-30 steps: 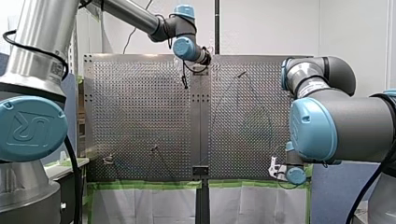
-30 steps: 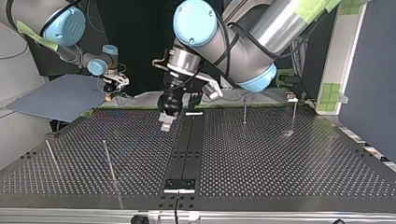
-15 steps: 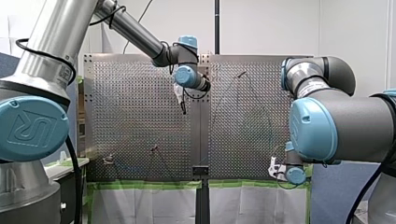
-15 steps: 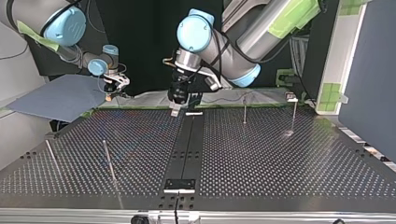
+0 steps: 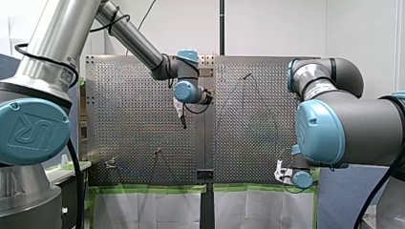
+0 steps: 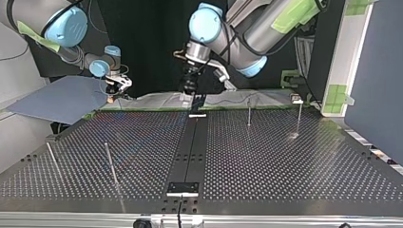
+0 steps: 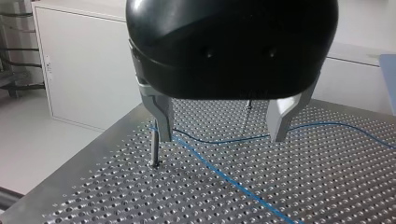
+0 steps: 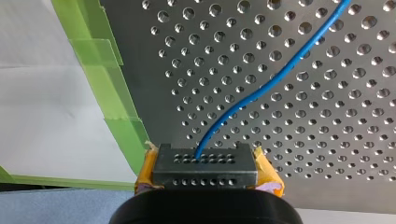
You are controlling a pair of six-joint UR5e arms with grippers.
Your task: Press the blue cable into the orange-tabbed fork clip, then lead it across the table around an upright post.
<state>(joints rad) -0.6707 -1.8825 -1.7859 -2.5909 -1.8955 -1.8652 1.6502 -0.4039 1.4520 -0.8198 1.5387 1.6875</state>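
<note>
The blue cable [image 8: 261,91] runs from my right gripper [image 8: 204,161], whose yellow-padded fingers are shut on it at the table's taped edge. In the left wrist view the cable [image 7: 219,173] lies on the perforated table, passing under my left gripper [image 7: 222,128]. That gripper hangs above the table with its metal fingers [image 7: 161,116] wide apart and nothing between them. A thin upright post [image 7: 154,150] stands just below one finger. In the top view my left gripper [image 6: 189,95] hovers over the far middle edge and my right gripper [image 6: 115,95] sits at the far left. A small clip [image 6: 297,99] stands far right.
Thin upright posts stand on the table in the top view: one [image 6: 248,112] right of the middle rail, one [image 6: 299,116] further right, two [image 6: 109,164] at the near left. A black rail [image 6: 190,147] splits the table. Green tape [image 8: 114,93] lines the edge.
My left arm has drawn back across the table, toward the far edge in the top view and downward in the front view, its gripper staying open. My right arm has not moved.
</note>
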